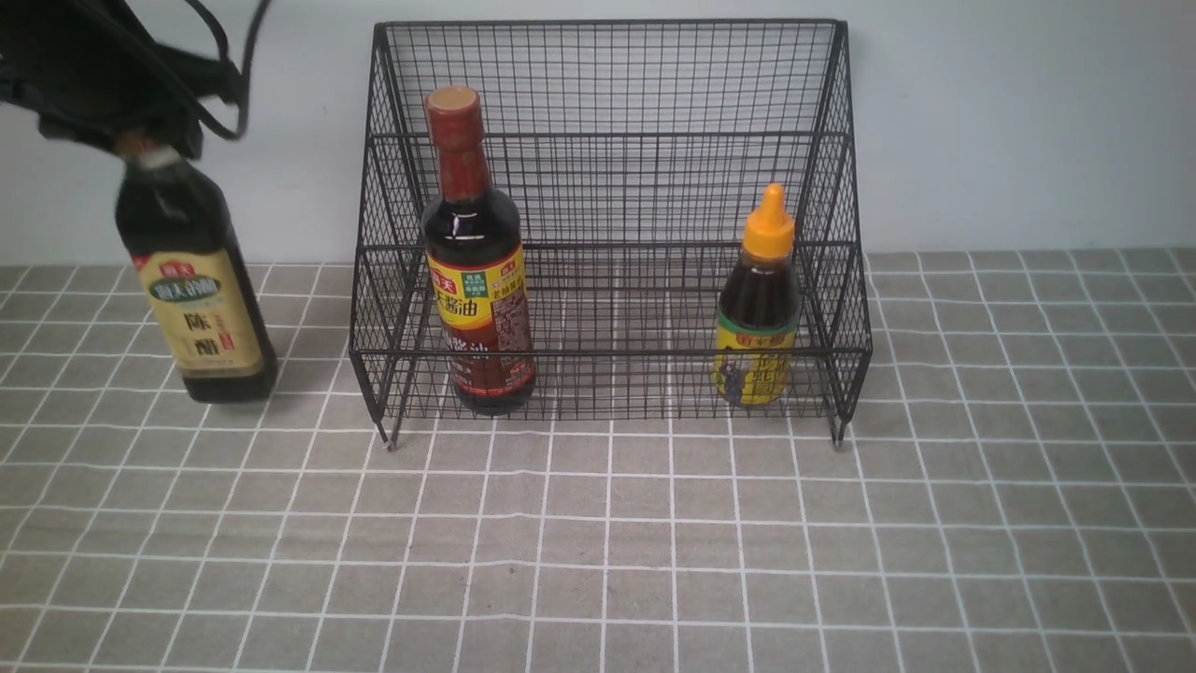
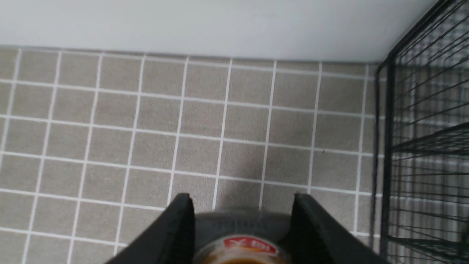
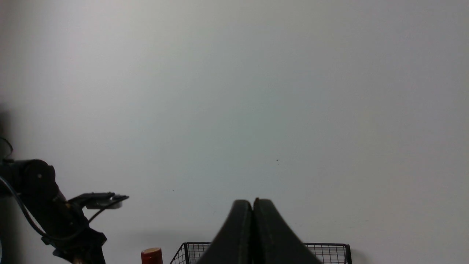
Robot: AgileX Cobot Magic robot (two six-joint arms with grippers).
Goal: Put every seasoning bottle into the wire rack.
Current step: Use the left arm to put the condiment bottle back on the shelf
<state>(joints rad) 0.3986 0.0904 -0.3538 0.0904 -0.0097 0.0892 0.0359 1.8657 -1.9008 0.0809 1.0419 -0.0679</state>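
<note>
The black wire rack (image 1: 607, 84) stands at the back of the table. The tall bottle with the red-brown neck (image 1: 476, 280) stands in its lower tier at the left, and the short orange-capped bottle (image 1: 759, 318) stands at the right. The tall tan-label bottle (image 1: 201, 299) is outside the rack, to its left, slightly tilted. My left gripper (image 1: 140, 140) is shut round its neck from above, partly hiding the cap. In the left wrist view the bottle (image 2: 242, 227) fills the gap between the fingers of the gripper (image 2: 242, 200). My right gripper (image 3: 253, 201) is shut and empty, raised facing the wall.
A grey checked cloth (image 1: 598, 542) covers the table, and a pale wall stands behind. The rack's left side (image 2: 403, 146) is close to the held bottle. The right wrist view shows the rack's top edge (image 3: 329, 249), the red-brown cap (image 3: 151, 255) and my left arm (image 3: 55, 212).
</note>
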